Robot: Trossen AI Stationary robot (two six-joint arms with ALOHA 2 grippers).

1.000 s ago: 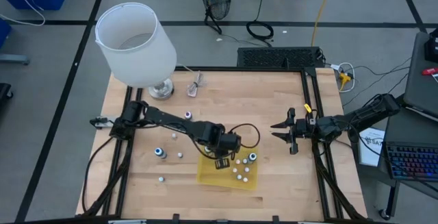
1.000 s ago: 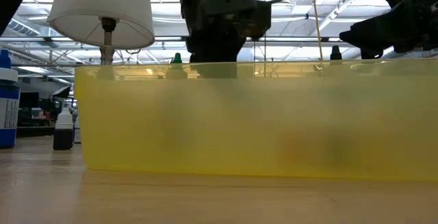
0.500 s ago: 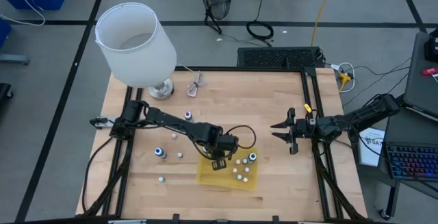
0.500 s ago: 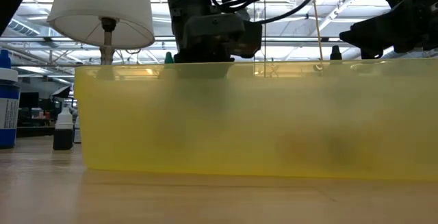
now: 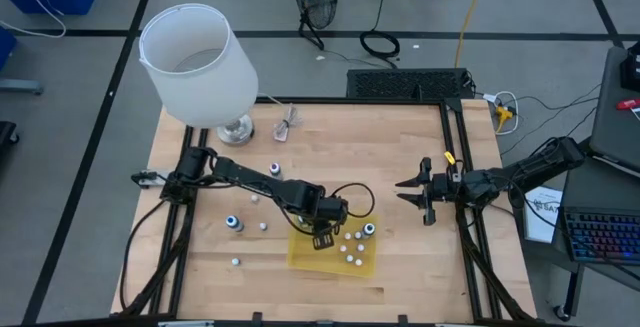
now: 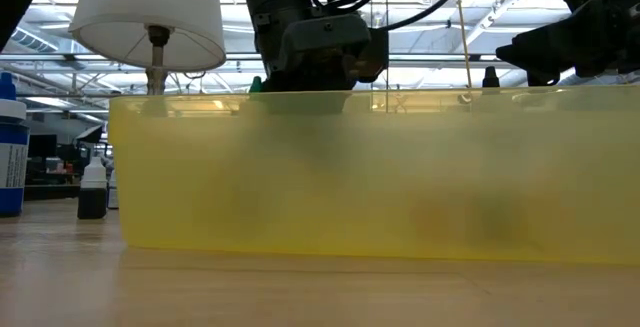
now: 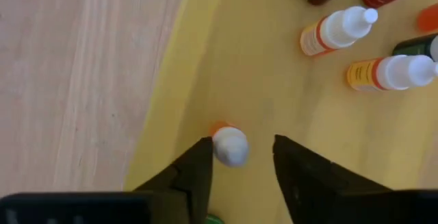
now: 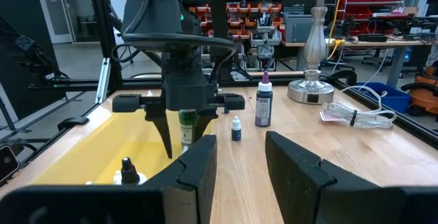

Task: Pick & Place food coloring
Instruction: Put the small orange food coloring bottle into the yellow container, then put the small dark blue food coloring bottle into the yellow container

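Observation:
The yellow tray (image 5: 300, 257) lies at the table's near middle, with several small food coloring bottles (image 5: 352, 249) in it. More bottles (image 5: 234, 223) stand on the wood to its left. My left gripper (image 7: 243, 159) points down into the tray's left part, open. A white-capped orange bottle (image 7: 229, 145) stands upright on the tray floor between its fingers, close to one finger. My right gripper (image 5: 413, 192) waits level at the table's right side, open and with nothing between its fingers. My left gripper has its fingers on either side of the white-capped bottle, coming from above. The cap (image 7: 220, 144) lies right against the inner side of one finger (image 7: 200, 169). Whether they touch I cannot tell. The other finger stands clear of it.
A lamp with a white shade (image 5: 195, 62) stands at the far left corner. A clear pinkish object (image 5: 287, 125) lies beside its base. Several bottles stand upright in the tray (image 7: 335, 32) beyond my left gripper. The tray's near wall (image 6: 380, 177) blocks most of the low view.
My left gripper has sunk lower into the tray; its body stands nearer the tray's rim in the low view than a second ago.

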